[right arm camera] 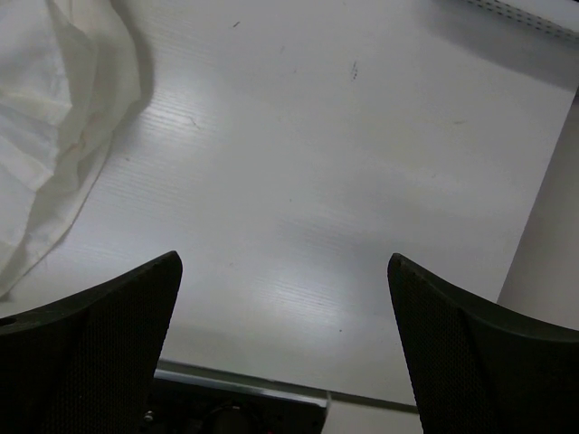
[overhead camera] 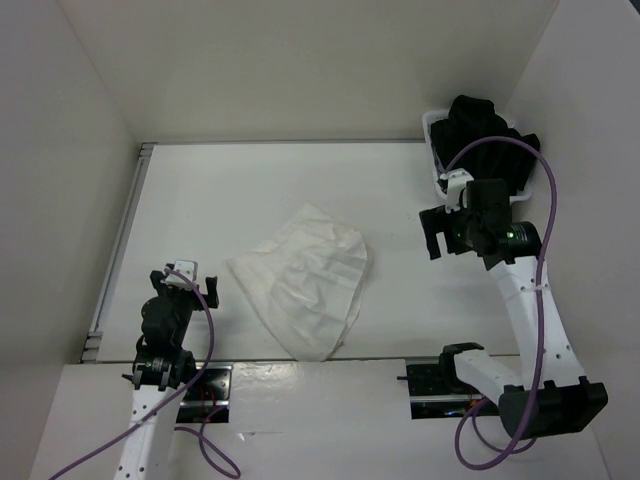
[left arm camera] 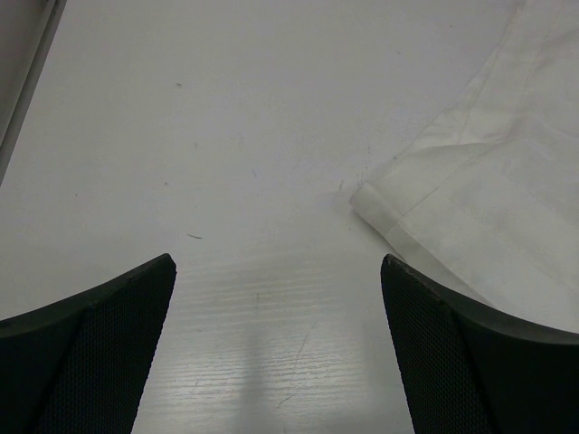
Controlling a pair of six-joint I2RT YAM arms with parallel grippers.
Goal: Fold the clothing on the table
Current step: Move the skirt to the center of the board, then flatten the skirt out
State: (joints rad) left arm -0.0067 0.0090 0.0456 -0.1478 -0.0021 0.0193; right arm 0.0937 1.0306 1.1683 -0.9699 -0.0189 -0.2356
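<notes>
Clothing [overhead camera: 303,280]: lying wrinkled in the middle of the worktop [overhead camera: 250,180], between the two arms, touching neither.
Long axis: running roughly near to far, with the narrow end pointing at the near edge and the wide fan end spreading toward the far side.
Left pincer [overhead camera: 183,271]: hovering just left of the clothing, jaws standing fully apart, gripping nothing. In its wrist view, showing bare worktop between the fingertips [left arm camera: 136,298] and a hemmed corner of the clothing [left arm camera: 488,208] just ahead and to the right.
Right pincer [overhead camera: 436,236]: hanging to the clothing's right, close to the basket [overhead camera: 431,128] of black garments, jaws also standing wide and holding nothing. In its wrist view, catching only the clothing's edge [right arm camera: 45,136] at far left.
Nearer arm: probably the left, sitting near that left corner, with the right standing farther off.
Coming move: probably turning on sideways reach — left pincer shifting rightward onto the corner, right pincer travelling leftward to the opposite edge.
</notes>
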